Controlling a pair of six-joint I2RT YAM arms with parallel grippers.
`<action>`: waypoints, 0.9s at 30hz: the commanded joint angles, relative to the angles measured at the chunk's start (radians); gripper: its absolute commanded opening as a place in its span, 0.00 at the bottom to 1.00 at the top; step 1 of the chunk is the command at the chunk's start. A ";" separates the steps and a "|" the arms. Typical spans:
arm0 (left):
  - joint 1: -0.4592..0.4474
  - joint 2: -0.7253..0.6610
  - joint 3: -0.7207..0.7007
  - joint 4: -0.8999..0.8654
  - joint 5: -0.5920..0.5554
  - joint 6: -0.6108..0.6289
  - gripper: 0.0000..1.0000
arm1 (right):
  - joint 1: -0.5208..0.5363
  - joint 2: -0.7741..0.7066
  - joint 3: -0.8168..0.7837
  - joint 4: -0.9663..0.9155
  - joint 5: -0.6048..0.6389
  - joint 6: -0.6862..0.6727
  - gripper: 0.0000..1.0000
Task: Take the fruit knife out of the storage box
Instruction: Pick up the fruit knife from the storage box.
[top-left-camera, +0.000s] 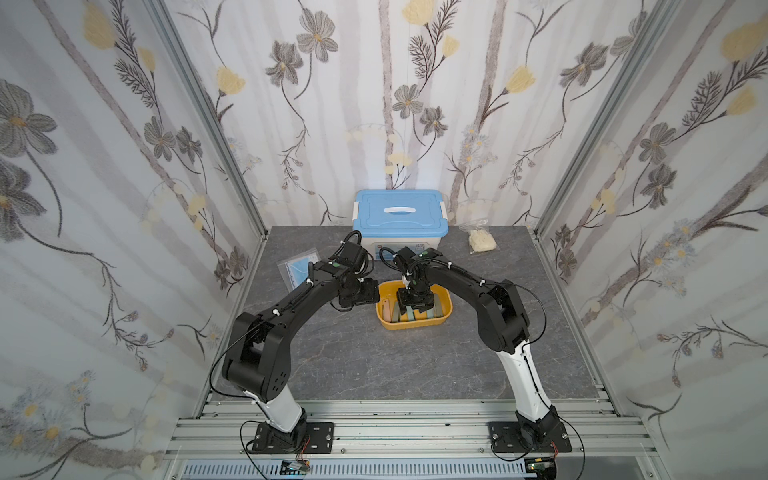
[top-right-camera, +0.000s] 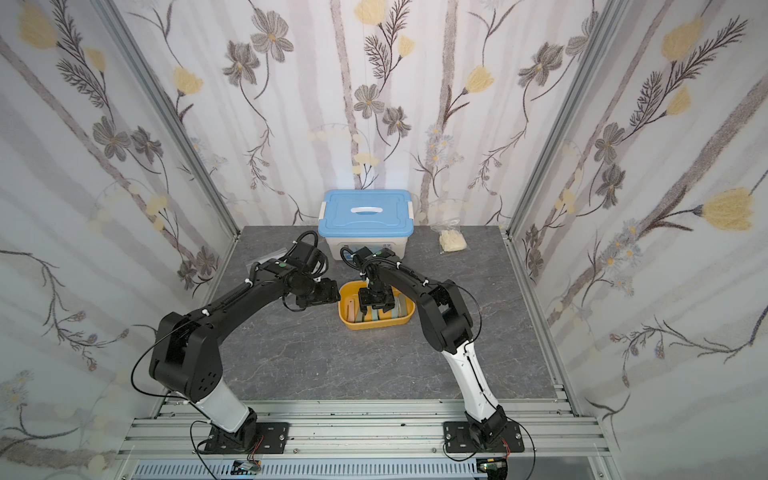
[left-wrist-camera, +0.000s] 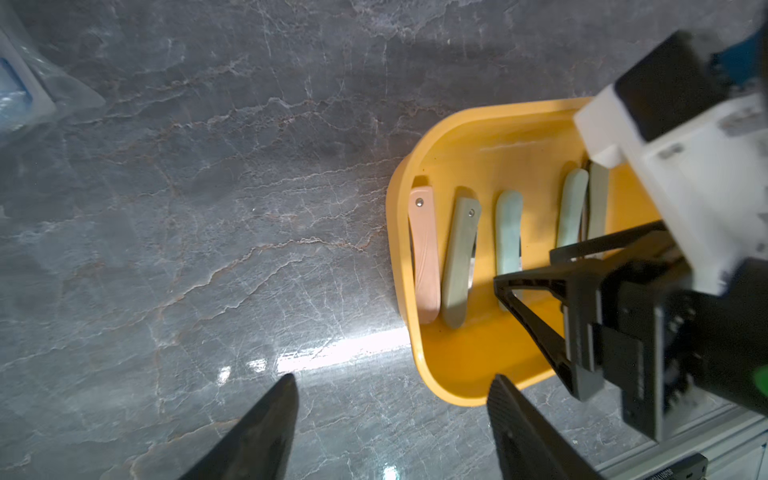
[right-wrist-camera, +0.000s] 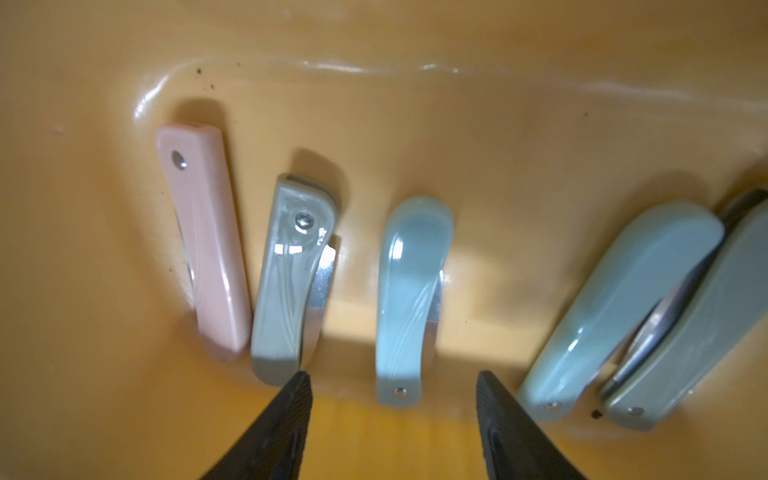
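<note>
- Fruit knife (right-wrist-camera: 409, 299), the pale blue folded one with a plastic handle, lies flat on the floor of the shallow yellow-orange plastic storage box (right-wrist-camera: 415, 41). In the right wrist view your right claw (right-wrist-camera: 395, 376) stands spread astride its rivet end, gripping nothing.
- In that view a grey-green knife (right-wrist-camera: 286, 282) lies just outside one finger and a second pale blue knife (right-wrist-camera: 615, 316) just outside the other. You are at the grasp step, I judge. Next, lower the claw, clench squarely across the handle, and lift clear of the wall.
- In the left wrist view your left claw (left-wrist-camera: 392, 378) is released and empty over the glossy grey marble-patterned tabletop (left-wrist-camera: 166, 208). The box sits just beyond one fingertip and could slide on that surface.
- In both top views the right claw reaches down into the box. Beyond it a white box (top-left-camera: 399, 212) with a blue lid stands against floral-papered walls (top-left-camera: 124, 166).
</note>
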 joint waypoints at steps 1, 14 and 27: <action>0.001 -0.056 -0.040 0.024 0.060 -0.011 0.89 | 0.000 0.012 0.013 -0.007 0.046 0.011 0.62; 0.003 -0.195 -0.222 0.217 0.201 -0.085 1.00 | -0.002 0.057 0.030 -0.005 0.100 0.006 0.52; 0.002 -0.213 -0.264 0.225 0.208 -0.091 1.00 | 0.016 0.078 0.018 -0.005 0.104 0.005 0.44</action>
